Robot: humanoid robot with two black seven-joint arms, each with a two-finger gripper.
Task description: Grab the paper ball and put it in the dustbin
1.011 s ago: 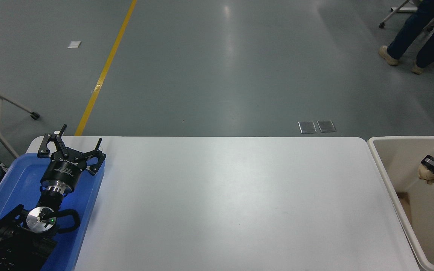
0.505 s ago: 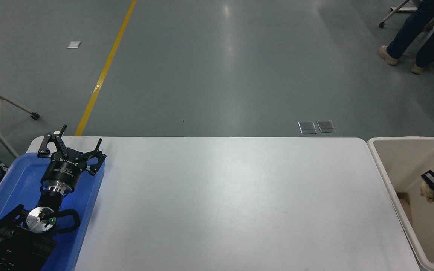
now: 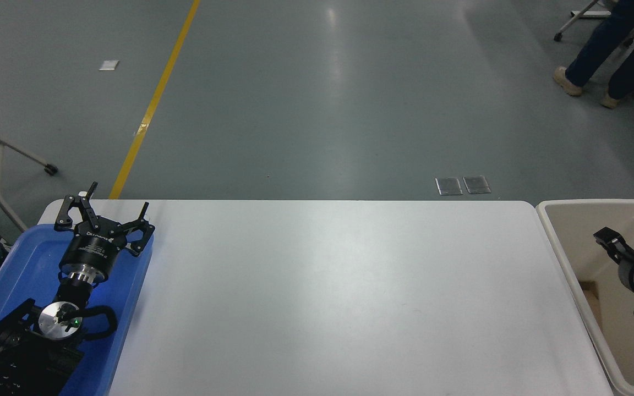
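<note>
The cream-beige dustbin (image 3: 553,231) stands off the table's right end. My right gripper (image 3: 613,245) comes in from the right edge and hangs over the bin's inside. It is empty, with one black finger (image 3: 605,237) showing and nothing between the jaws. The paper ball is out of view, neither in the gripper nor on the table. My left gripper (image 3: 109,215) is parked at the lower left over a blue tray, open and empty.
The blue flat tray (image 3: 14,264) lies on the white table's (image 3: 322,297) left end. A tan-brown patch (image 3: 590,294) shows low inside the bin. A person's legs (image 3: 608,49) stand at the far right. A chair frame (image 3: 3,143) is at the left.
My right gripper held the paper ball over the bin; the ball has left it and dropped out of sight. The gripper then shifted left and slightly up. The left arm has not moved.
</note>
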